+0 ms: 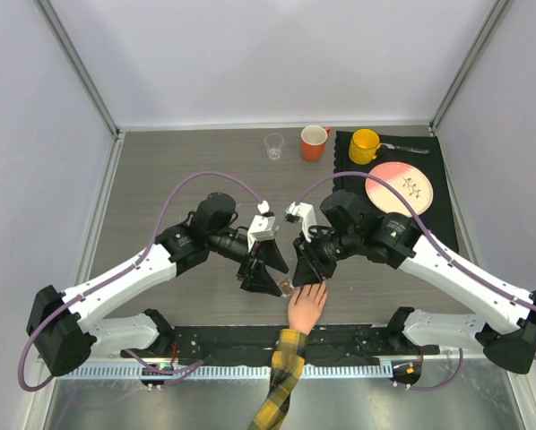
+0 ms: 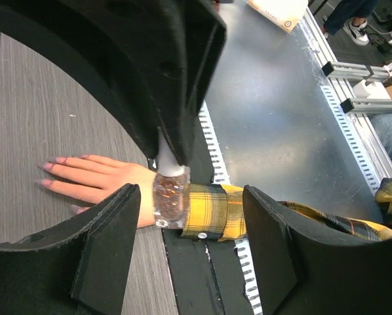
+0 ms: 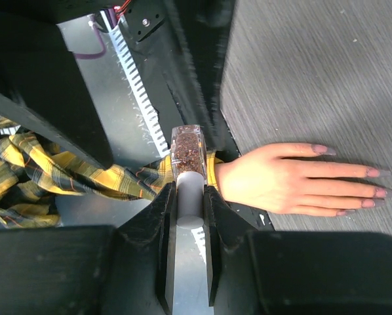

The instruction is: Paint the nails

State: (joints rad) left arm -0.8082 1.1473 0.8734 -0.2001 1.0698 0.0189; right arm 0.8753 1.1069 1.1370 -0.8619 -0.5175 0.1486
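Right gripper (image 3: pixel 189 197) clamping glitter bottle (image 3: pixel 188 149), mauve nails (image 3: pixel 324 149) nearby

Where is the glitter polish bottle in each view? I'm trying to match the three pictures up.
Top external: the polish bottle is low centre, just above the fake hand.
Left wrist: the bottle is at centre, in front of the hand's wrist.
Right wrist: the bottle is at centre, its cap clamped in the right gripper.
Shared landmark: the yellow plaid sleeve.
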